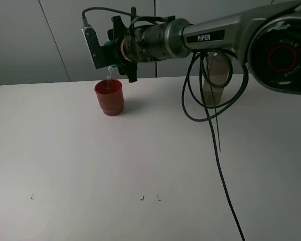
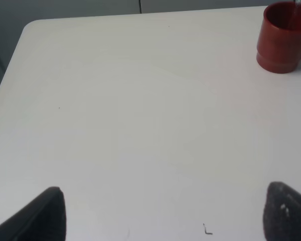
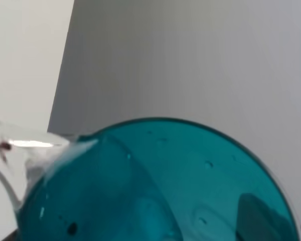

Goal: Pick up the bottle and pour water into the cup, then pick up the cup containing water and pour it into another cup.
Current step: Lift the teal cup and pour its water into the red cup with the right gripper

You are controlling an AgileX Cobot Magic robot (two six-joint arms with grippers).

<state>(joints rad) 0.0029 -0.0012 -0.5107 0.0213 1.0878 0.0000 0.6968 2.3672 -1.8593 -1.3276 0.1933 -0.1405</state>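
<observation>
While the right gripper [image 1: 112, 49] pinches the cup [image 3: 155, 186], its arm reaches across to the left half of the table [image 1: 140, 160] and holds the cup tipped on its side in the air, above the red cup [image 1: 109, 98]. Only a sliver of teal shows between the jaws in the high view; the right wrist view is filled by the cup's teal wall. A thin stream of water [image 1: 109, 76] falls from the cup's lip into the red cup, which stands upright on the table near the far edge. The bottle [image 1: 218, 75] stands upright at the far right of the table, well apart from both cups, partly behind the arm and its looping cable. The left gripper [image 2: 165, 216] hangs over bare table with its fingers [image 2: 45, 216] spread wide, holding nothing, the red cup well ahead of it
</observation>
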